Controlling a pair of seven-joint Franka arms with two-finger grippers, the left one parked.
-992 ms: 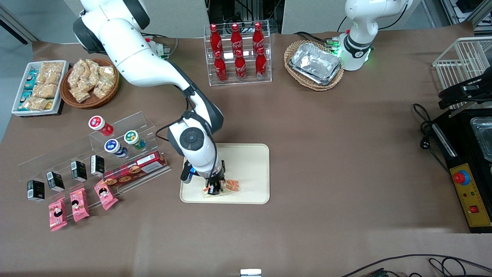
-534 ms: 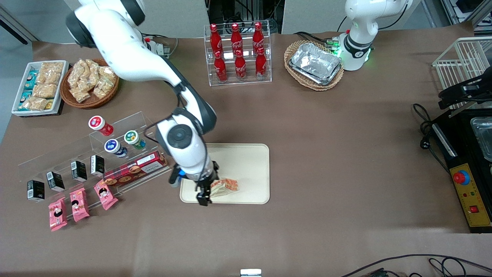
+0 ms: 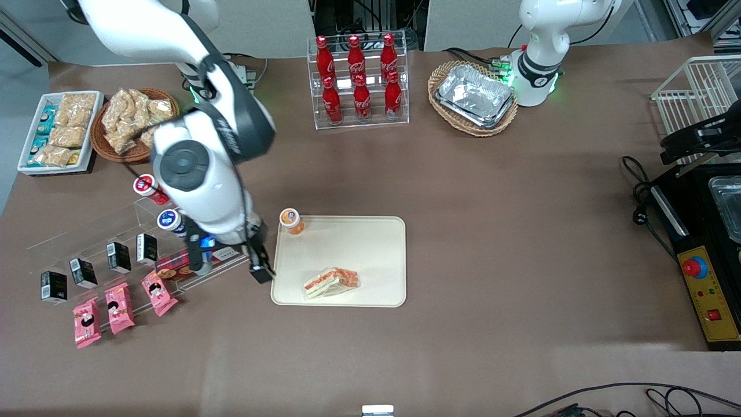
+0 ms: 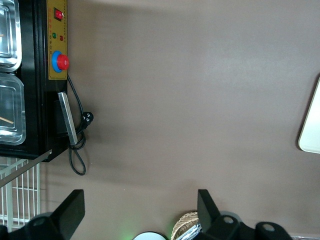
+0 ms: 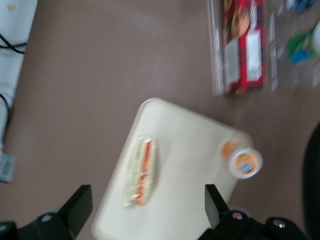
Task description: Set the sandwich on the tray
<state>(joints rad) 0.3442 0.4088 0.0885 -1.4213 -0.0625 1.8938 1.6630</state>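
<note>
The sandwich [image 3: 331, 282] [image 5: 141, 172] lies flat on the cream tray [image 3: 376, 249] [image 5: 190, 145], near the tray's edge closest to the front camera, its orange-red stripe showing. Nothing touches it. My right gripper [image 3: 231, 269] [image 5: 146, 207] is open and empty. It hangs high above the table, beside the tray toward the working arm's end, near the acrylic shelf. A small orange-lidded jar [image 3: 291, 220] [image 5: 243, 161] stands on the tray's corner farthest from the front camera. A strip of the tray's rim [image 4: 311, 125] also shows in the left wrist view.
An acrylic shelf holds a red biscuit box [image 3: 173, 268] [image 5: 243, 47], small jars and black cartons. Pink packets [image 3: 118, 307] lie in front of it. A cola bottle rack [image 3: 359, 81], a foil-tray basket [image 3: 474, 95] and a snack basket [image 3: 136, 121] stand farther back. A black machine [image 3: 706, 255] sits at the parked arm's end.
The gripper let go of the sandwich, rose and swung off the tray toward the working arm's end. The sandwich stays on the tray. The orange-lidded jar came into sight.
</note>
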